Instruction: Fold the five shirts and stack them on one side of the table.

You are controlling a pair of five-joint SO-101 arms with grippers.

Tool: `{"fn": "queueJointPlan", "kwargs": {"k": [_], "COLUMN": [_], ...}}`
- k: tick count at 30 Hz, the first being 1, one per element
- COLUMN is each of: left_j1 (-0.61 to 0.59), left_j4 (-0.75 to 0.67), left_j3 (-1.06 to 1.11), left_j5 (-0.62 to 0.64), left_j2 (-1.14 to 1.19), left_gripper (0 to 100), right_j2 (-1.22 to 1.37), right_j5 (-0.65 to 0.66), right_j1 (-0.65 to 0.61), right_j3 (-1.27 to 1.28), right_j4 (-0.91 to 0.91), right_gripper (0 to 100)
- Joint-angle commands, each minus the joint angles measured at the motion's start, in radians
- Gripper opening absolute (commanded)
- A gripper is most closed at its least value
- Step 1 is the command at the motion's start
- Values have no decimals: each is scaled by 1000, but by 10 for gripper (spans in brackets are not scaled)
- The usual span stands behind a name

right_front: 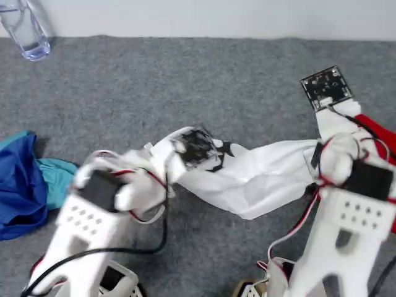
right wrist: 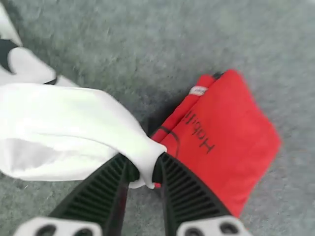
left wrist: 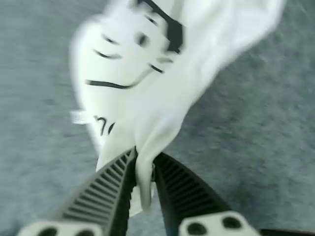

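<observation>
**White shirt (right_front: 260,176) stretched between two grippers over the grey table (right_front: 185,80).**

At the far left corner stands a clear bottle (right_front: 25,31). Nearer, at the left edge, a blue shirt (right_front: 21,185) lies crumpled with a teal shirt (right_front: 59,176) touching it, both well apart from the white one. The left gripper (left wrist: 142,160) pinches a fold of the white shirt close to its black print, fingers pressed tight on the cloth. From there the shirt runs rightward as a bunched, sagging band to the right gripper (right wrist: 142,164), whose fingers are clamped on the other end. Just beside that gripper a folded red shirt (right wrist: 221,137) lies flat on the table at the right edge. In the high view the right arm partly hides it.
</observation>
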Motion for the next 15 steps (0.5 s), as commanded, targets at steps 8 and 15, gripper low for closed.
{"fn": "queueJointPlan", "kwargs": {"k": [8,15], "left_j1": [-267,-341], "left_j4": [29,26], "left_j3": [-450,-622], "left_j5": [-31,-31], "left_j2": [-61,-61], "left_gripper": [13,13], "right_j2": [-180,-188], "right_j5": [-8,-32], "right_j1": [7,8], "right_j3": [-269,-488], "right_j4": [1,-16], "right_gripper": [8,9]}}
